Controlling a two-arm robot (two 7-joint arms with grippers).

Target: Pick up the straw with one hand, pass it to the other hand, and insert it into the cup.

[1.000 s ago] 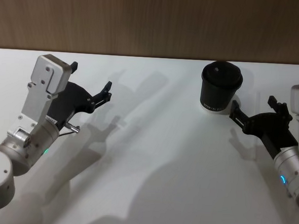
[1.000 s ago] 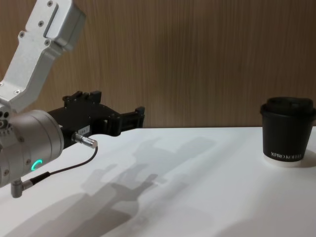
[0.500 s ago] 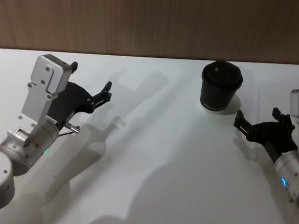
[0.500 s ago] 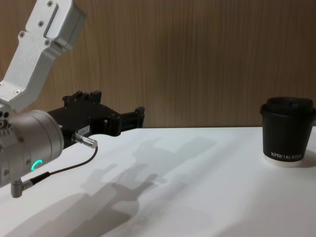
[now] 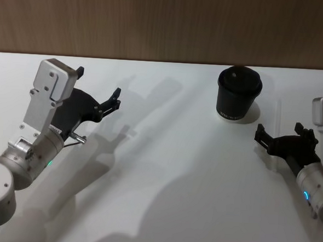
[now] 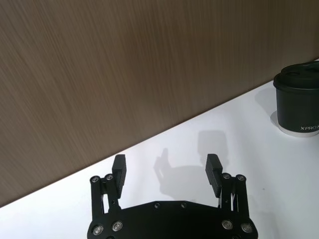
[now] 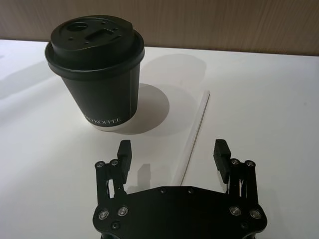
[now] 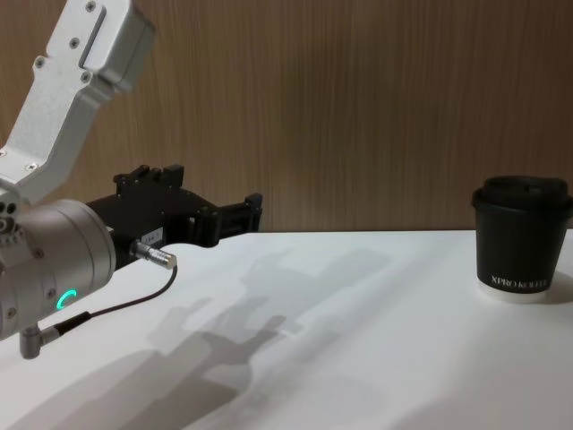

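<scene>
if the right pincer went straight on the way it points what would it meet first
Likely the thin white plastic straw, lying ahead between the open right pincer's fingers, depth unclear; the black lidded paper cup stands off that line.

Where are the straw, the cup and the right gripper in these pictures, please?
the straw (image 7: 195, 133), right wrist view, middle of the tube's length.
the cup (image 7: 107, 87), right wrist view, on its black side wall.
the right gripper (image 7: 172, 147), right wrist view, midway between its open fingertips.

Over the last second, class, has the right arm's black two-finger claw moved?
Yes. In the head view, the right arm's black two-finger claw has drawn back from the black lidded paper coffee cup, toward the robot's body.
</scene>
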